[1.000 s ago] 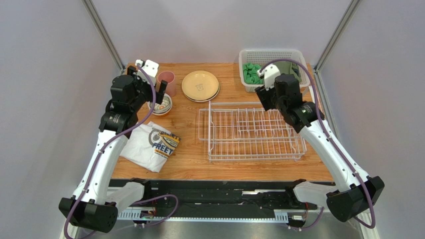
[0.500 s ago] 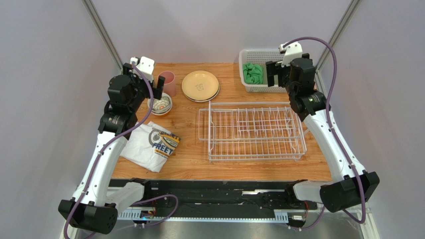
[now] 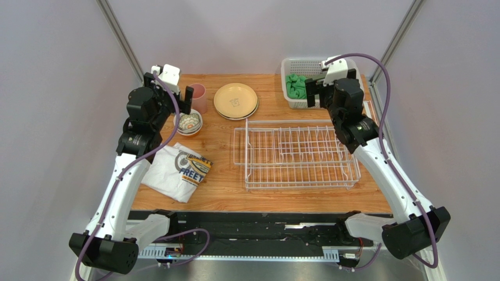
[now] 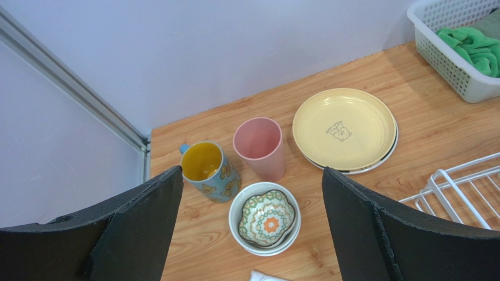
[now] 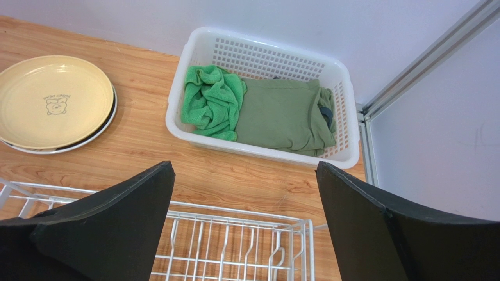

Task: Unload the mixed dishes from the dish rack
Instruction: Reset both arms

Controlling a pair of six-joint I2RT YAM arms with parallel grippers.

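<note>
Tabletop [image 3: 223, 187] of wood, arms bolted at the near edge.

Far left, near corner: printed white T-shirt [image 3: 179, 170], crumpled, flat on the boards.

Above it, left gripper [image 4: 251, 175], raised over the far-left corner of the table. Jaws spread wide, nothing between them, touching nothing.

Under that claw, in its wrist view, a cluster of dishes on the bare wood, outside the rack:
- light-blue mug [image 4: 208, 171], upright, yellow inside, leftmost and closest to the wall corner;
- pink cup [image 4: 260, 146], upright, just beside the mug on its right;
- small white bowl [image 4: 265, 218], patterned green and orange inside, just in front of the mug and cup, near the T-shirt's far edge.

Right of the cup, apart from it: stack of tan plates [image 4: 344, 129], small bear drawing on the top one, rim of a lower plate peeking out beneath. Flat on the wood, just beyond the rack's far-left corner.

Centre to right: dish rack [image 3: 296, 157], white wire, upright prongs, long side parallel to the near table edge.

Over the rack's far-right corner: right gripper [image 5: 244, 167], tilted toward the back wall. Fingers parted wide, gripping nothing.

Far-right corner, just behind the rack: white perforated basket [image 5: 264, 58], with a bright green cloth [image 5: 214, 102] bunched in its left half and a duller olive cloth [image 5: 284, 114] folded in its right half.
</note>
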